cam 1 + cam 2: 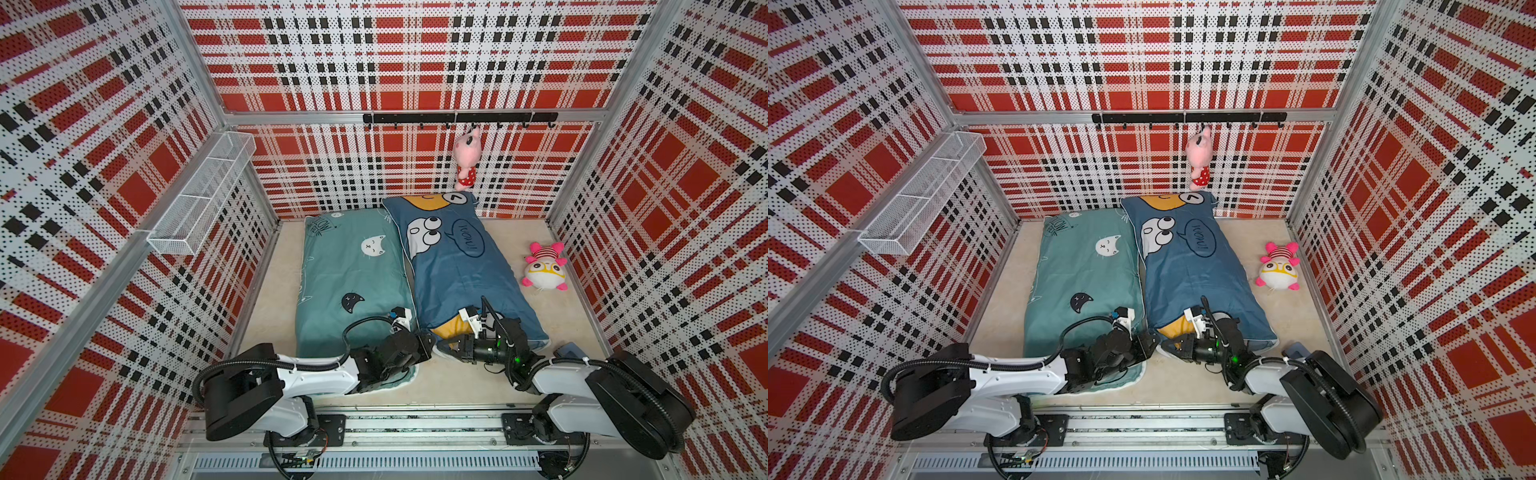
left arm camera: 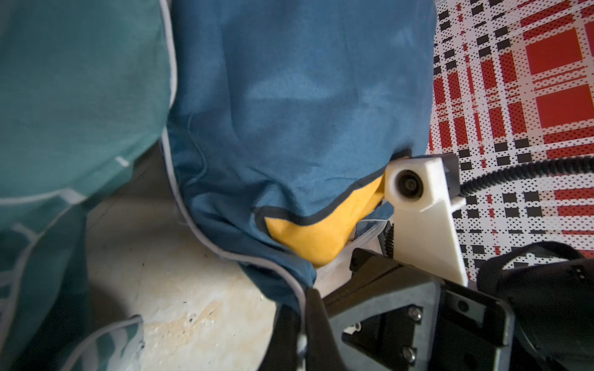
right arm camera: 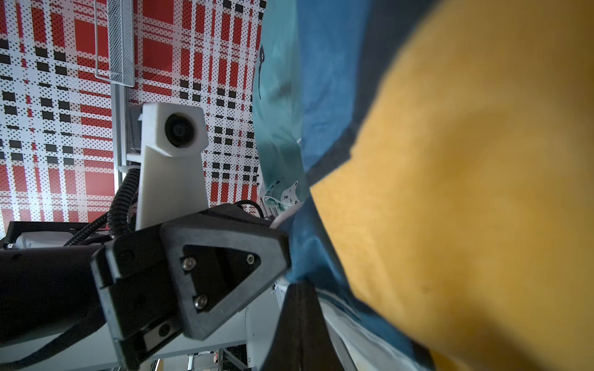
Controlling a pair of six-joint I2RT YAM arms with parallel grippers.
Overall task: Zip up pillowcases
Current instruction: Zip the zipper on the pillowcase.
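Here the teal pillowcase [image 1: 353,282] lies lengthwise left of the bench's [image 1: 457,382] middle, touching the blue pillowcase [image 1: 457,270] on its right. Near the front edge, at the blue one's left corner, the left gripper [image 2: 301,305] and right gripper [image 3: 297,289] both pinch its fabric, jaws closed.

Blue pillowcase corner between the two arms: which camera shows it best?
The left wrist view: the dark blue pillowcase's corner, with its yellow patch, is close and sharp. The right wrist view shows it blurred; both top views show it small and partly hidden.
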